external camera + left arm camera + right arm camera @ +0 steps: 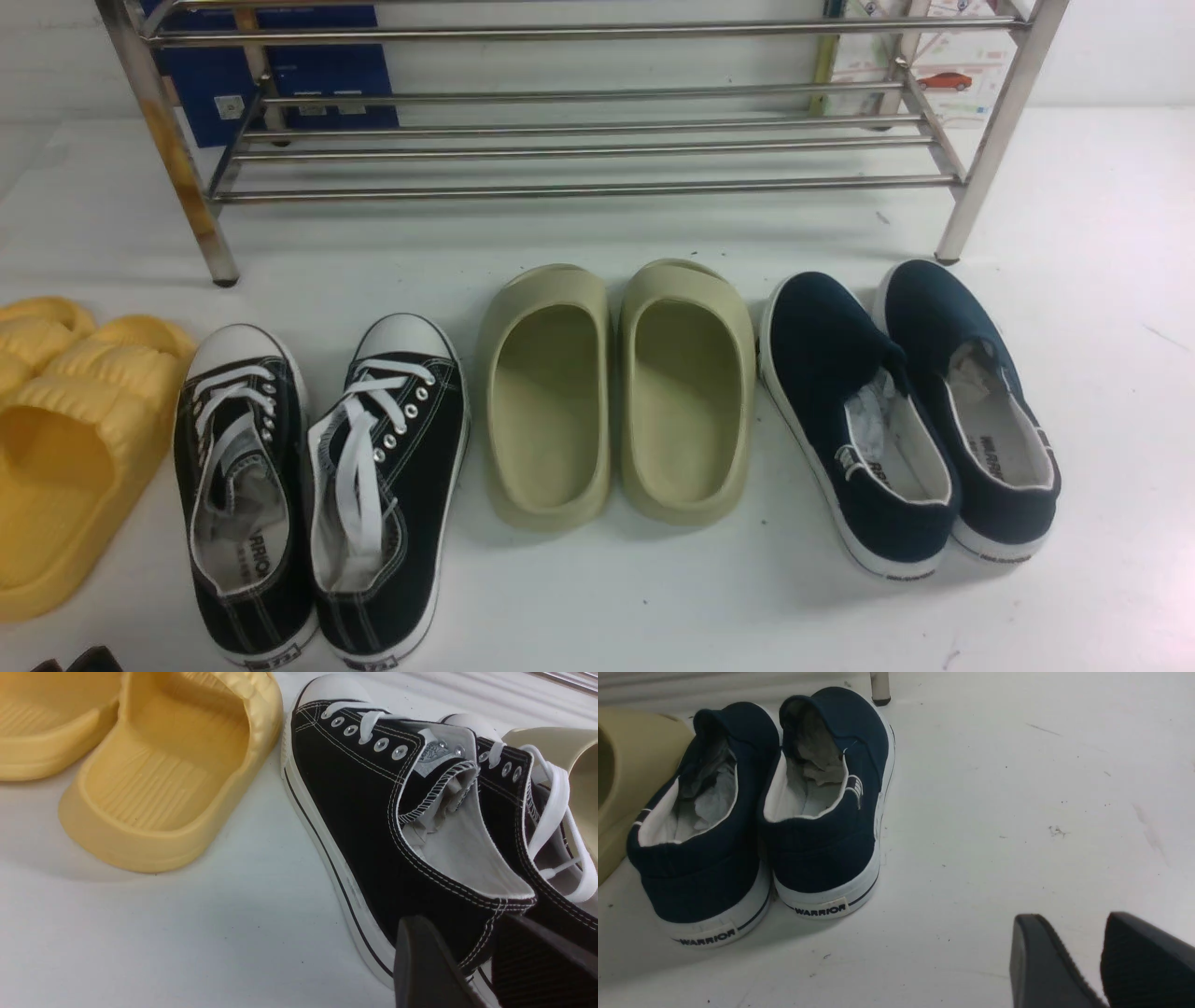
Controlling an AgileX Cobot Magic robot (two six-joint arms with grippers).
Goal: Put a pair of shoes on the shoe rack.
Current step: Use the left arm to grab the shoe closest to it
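Observation:
The two black canvas sneakers [245, 485] [392, 485] with white laces and toe caps stand side by side on the white floor at the front left, toes towards the shoe rack [579, 191]. In the left wrist view my left gripper [460, 921] is open, low, just behind the heel of the left sneaker [355, 812]; the other sneaker [504, 788] lies beyond it. Its dark fingertips [70, 659] just show at the front view's bottom edge. My right gripper [1073, 917] is open and empty over bare floor, out of the front view.
Yellow slides [65, 439] lie left of the sneakers, olive slides [616, 392] to their right, then navy slip-ons [915, 420], also in the right wrist view [761, 826]. The rack's left front leg [177, 159] is rust-stained. Blue boxes stand behind the rack.

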